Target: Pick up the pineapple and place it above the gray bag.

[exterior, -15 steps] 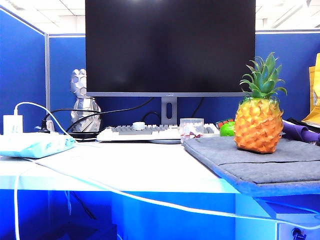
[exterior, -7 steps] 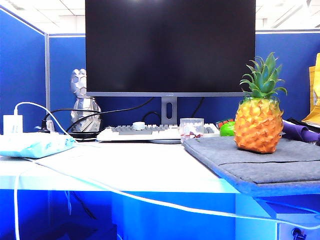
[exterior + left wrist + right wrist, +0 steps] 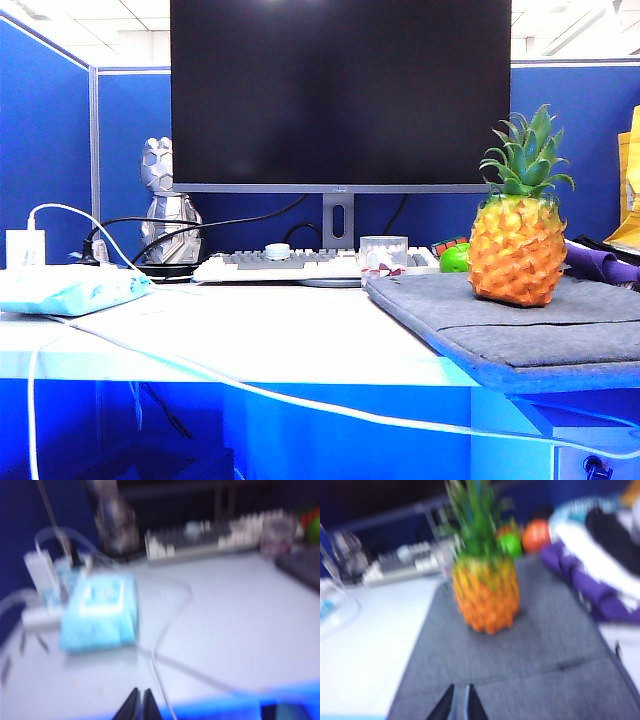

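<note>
The pineapple [image 3: 517,245], orange-yellow with a spiky green crown, stands upright on the gray bag [image 3: 520,325], which lies flat at the right of the white table. In the right wrist view the pineapple [image 3: 486,592] stands on the gray bag [image 3: 530,655] well ahead of my right gripper [image 3: 460,686], whose jaws are shut and empty over the bag's near end. My left gripper [image 3: 141,690] is shut and empty above the table's near edge, far from the pineapple. Neither gripper shows in the exterior view.
A monitor [image 3: 340,95], keyboard [image 3: 275,265] and clear cup [image 3: 383,252] stand at the back. A green apple [image 3: 455,258], an orange fruit [image 3: 536,536] and purple cloth [image 3: 580,587] lie beyond the bag. A blue tissue pack [image 3: 100,612] and white cable [image 3: 170,625] lie at the left.
</note>
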Controlling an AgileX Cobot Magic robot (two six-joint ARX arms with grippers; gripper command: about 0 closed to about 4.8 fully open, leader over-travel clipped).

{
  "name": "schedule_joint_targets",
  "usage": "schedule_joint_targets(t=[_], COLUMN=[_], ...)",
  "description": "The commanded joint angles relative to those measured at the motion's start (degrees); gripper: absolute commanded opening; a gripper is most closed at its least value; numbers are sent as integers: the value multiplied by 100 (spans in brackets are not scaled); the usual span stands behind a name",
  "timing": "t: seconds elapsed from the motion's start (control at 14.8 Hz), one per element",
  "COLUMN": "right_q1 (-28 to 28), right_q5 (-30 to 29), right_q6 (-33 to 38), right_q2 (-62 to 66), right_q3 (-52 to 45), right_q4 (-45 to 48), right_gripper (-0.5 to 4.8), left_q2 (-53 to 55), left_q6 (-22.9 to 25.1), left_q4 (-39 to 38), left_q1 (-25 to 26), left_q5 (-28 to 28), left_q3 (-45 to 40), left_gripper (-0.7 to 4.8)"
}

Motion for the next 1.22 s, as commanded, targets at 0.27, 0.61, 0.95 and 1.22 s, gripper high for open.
schedule_joint_targets(t=[0.27, 0.61, 0.95, 1.22], right_q1=[4, 4, 4, 2], right_q5=[-420, -601, -566, -566], right_q6=[424, 424, 420, 420], right_q2=[-2, -2, -2, -2], right_q3=[33, 31, 31, 31], right_q4=[820, 844, 730, 730], right_gripper=[40, 3, -1, 0], left_q2=[4, 4, 4, 4], left_q6=[271, 203, 212, 212], left_q4=[1300, 1283, 1117, 1113], left_q1=[9, 9, 9, 9], left_q5=[278, 638, 627, 629], left_q3=[26, 26, 24, 24], left_gripper=[25, 26, 26, 26])
